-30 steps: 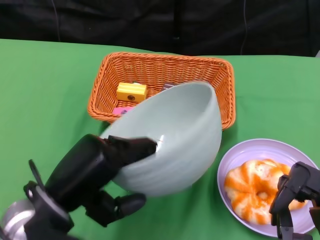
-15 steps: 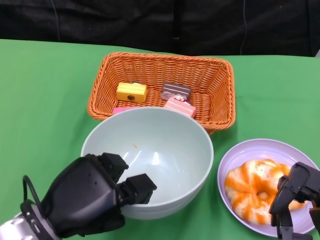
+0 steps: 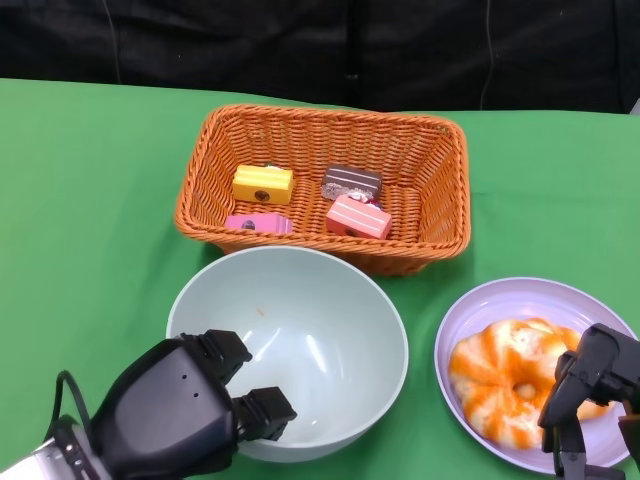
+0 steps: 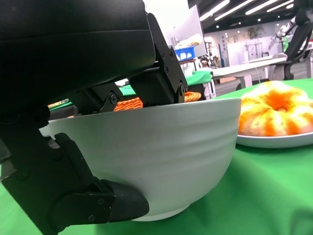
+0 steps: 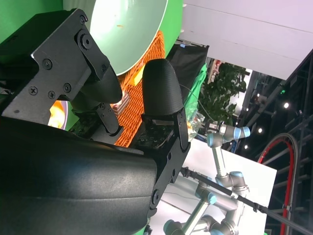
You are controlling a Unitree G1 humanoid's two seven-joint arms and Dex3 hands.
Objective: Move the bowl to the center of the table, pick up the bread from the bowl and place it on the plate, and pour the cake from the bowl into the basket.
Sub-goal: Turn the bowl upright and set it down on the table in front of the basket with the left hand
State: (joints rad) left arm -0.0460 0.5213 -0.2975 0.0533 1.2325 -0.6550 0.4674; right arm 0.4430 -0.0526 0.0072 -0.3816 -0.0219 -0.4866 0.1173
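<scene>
Since a second ago the bowl (image 3: 300, 345) has come down from its tilt over the basket (image 3: 325, 180) and sits upright on the green bench (image 3: 90, 220). The left hand (image 3: 185, 410) grasps its near-left rim, fingers (image 3: 265, 412) inside. Cakes (image 3: 358, 215) lie in the basket. Right, bread (image 3: 505, 375) rests on the plate (image 3: 480, 305); the right hand (image 3: 590, 385) holds nothing, fingers apart.

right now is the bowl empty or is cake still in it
Empty. The bowl stands upright on the table with a bare inside apart from a small crumb; the cake pieces lie in the basket.
</scene>
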